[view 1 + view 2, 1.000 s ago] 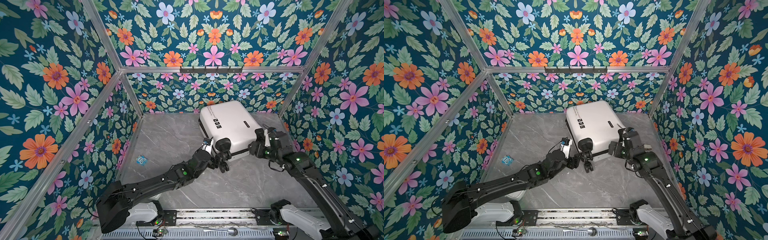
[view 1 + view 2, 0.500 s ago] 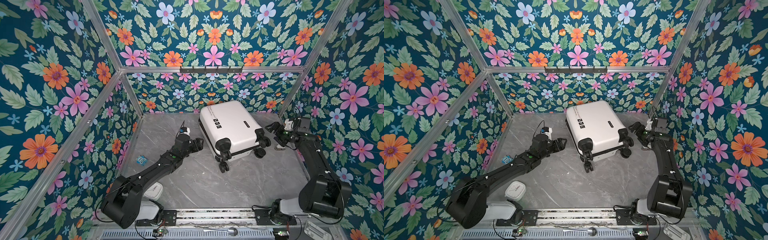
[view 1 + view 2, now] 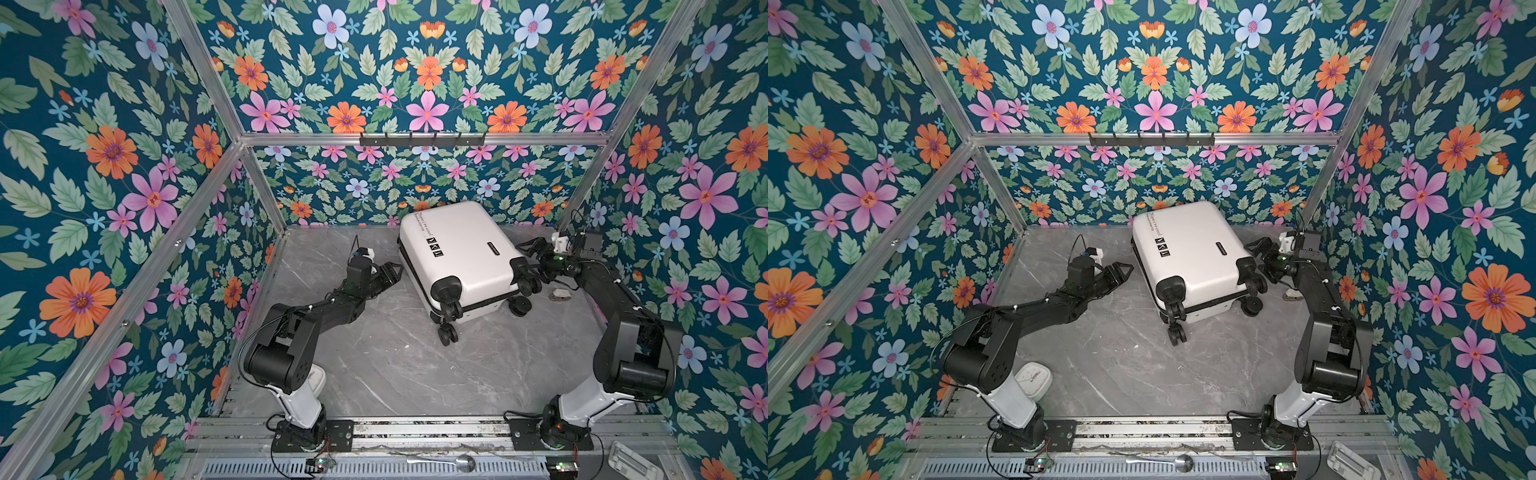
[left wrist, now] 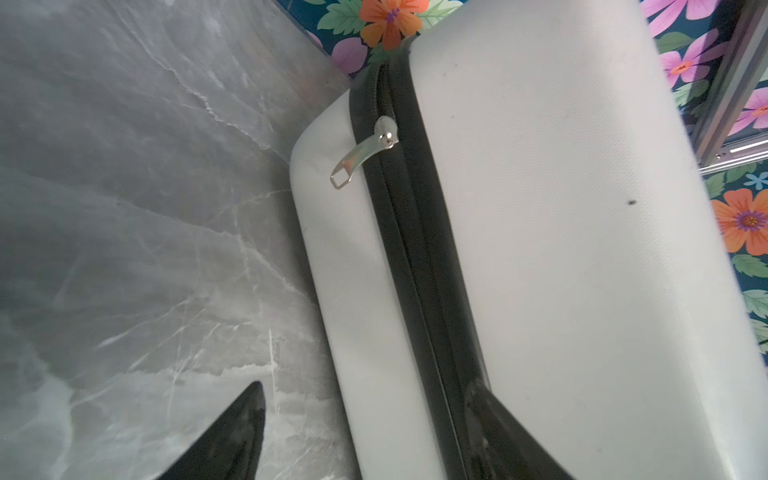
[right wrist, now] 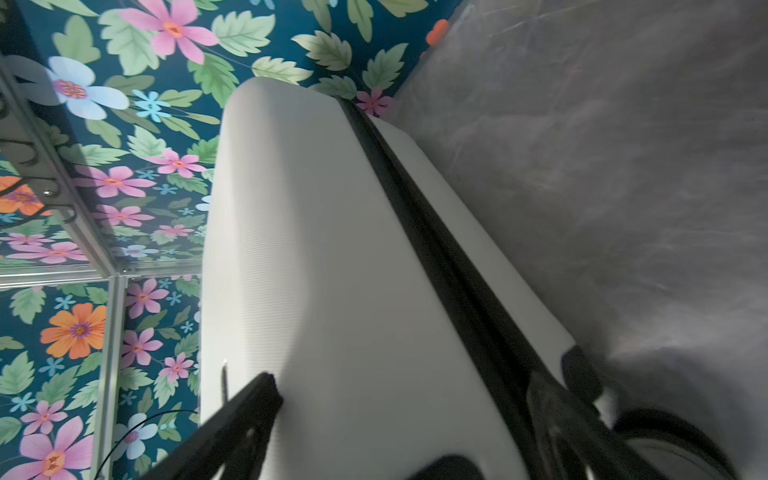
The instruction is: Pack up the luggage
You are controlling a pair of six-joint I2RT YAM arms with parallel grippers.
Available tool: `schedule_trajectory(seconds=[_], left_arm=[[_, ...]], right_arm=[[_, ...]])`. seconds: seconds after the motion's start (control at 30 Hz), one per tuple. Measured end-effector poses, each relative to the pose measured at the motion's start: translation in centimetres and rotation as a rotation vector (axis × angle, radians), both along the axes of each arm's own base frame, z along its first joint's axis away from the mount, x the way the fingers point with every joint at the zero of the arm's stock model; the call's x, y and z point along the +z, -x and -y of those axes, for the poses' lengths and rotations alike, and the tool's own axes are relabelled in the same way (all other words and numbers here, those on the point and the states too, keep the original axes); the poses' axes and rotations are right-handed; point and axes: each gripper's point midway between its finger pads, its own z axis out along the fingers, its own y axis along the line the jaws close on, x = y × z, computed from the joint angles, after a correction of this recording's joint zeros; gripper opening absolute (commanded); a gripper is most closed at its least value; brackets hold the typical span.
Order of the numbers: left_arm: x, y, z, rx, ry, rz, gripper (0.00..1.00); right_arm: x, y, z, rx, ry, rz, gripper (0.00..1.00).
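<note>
The luggage (image 3: 461,253) is a small white suitcase. It lies flat on its wide side, shut, at the back middle of the gray tabletop (image 3: 374,374), close to the flower wall. Its shell looks hard and smooth, so I think it stays stiff, but it may slip and slide if it is pushed. It looks too wide for a tool to pinch across. A better place to take hold is probably the little silver zipper pull (image 4: 361,156) on the black zipper band (image 4: 415,257), or the thin edge of the lid next to the band. The pull is tiny and flat, so it may be tricky to catch. The long way of the suitcase runs from the back wall toward the front, leaning a bit to the right. Its black wheels (image 3: 446,332) point to the front. The left tool (image 3: 388,274) sits just beside its left side, fingers apart, holding nothing. The right tool (image 3: 530,249) is near its right side by the wheels, also spread apart and empty.
</note>
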Motion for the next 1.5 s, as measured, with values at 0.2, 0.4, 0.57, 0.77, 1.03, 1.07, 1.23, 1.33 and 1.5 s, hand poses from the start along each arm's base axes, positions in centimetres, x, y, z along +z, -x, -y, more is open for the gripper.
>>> schedule_trajectory(seconds=[0.2, 0.4, 0.57, 0.77, 1.03, 1.07, 1.23, 1.33, 1.5], left_arm=[[-1.9, -3.1, -1.4, 0.034, 0.003, -0.019, 0.74], [-2.0, -4.4, -2.6, 0.045, -0.003, -0.008, 0.73], [-1.1, -3.7, -4.2, 0.049, -0.049, 0.019, 0.72], [-1.4, 0.3, -8.7, 0.149, -0.118, 0.016, 0.71], [-3.3, 7.9, -10.2, 0.185, -0.165, 0.018, 0.7], [-3.2, 8.8, -9.7, 0.169, -0.179, 0.038, 0.7], [-2.2, 12.1, -6.0, 0.049, -0.266, 0.211, 0.66], [-3.1, 12.9, -4.9, 0.003, -0.324, 0.271, 0.65], [-4.9, 13.8, -4.4, -0.043, -0.396, 0.376, 0.61]], right_arm=[[0.0, 1.8, -4.9, 0.068, 0.04, 0.053, 0.92], [-0.2, 4.7, -9.7, 0.147, 0.043, 0.068, 0.92], [0.0, 5.8, -9.9, 0.125, 0.062, 0.06, 0.94], [1.3, 7.3, -8.5, 0.09, 0.155, 0.027, 0.97], [1.7, 11.1, -7.0, 0.076, 0.265, -0.026, 0.96], [1.5, 11.8, -7.0, 0.08, 0.271, -0.036, 0.95], [0.9, 14.9, -8.2, 0.128, 0.323, -0.063, 0.91], [0.5, 16.2, -9.4, 0.173, 0.362, -0.077, 0.91], [0.1, 17.2, -10.0, 0.199, 0.421, -0.101, 0.95]])
